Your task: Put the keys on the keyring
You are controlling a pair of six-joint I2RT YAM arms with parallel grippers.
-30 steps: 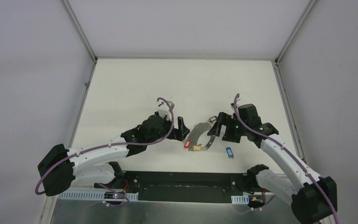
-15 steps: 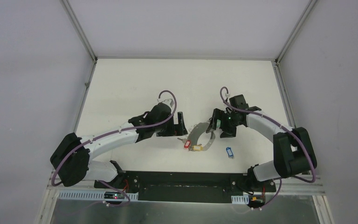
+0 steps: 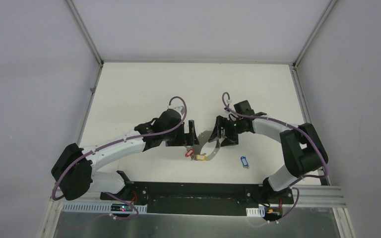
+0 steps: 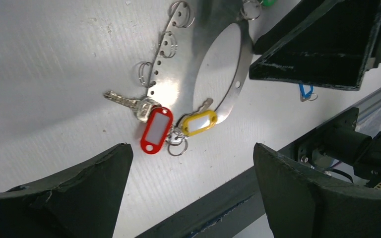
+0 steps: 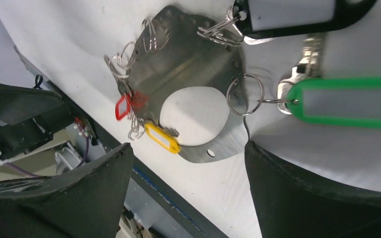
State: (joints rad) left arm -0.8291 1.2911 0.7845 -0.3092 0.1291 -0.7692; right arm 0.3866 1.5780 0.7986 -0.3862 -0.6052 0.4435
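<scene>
Left gripper (image 4: 191, 148): jaws wide, empty | right gripper (image 5: 187, 146): I read jaws apart, empty | keyring (image 4: 178, 84) flat between them | red-tagged key (image 4: 156, 130) beside yellow tag (image 4: 198, 122)

One keyring (image 5: 188, 59); five tagged keys: red (image 4: 156, 130), yellow (image 4: 198, 123), green (image 5: 345, 103), black (image 5: 297, 15), blue (image 3: 244, 161).

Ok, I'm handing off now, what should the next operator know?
Left gripper: open, empty, facing the red-tag key.
Right gripper: open, empty, above the keyring.
Done: green-tag key and black-tag key look hooked to the rim's split rings. The red-tag key and yellow-tag key lie at the rim, attachment unclear.
Left to do: blue-tag key lies loose, apart, right of the keyring.
</scene>
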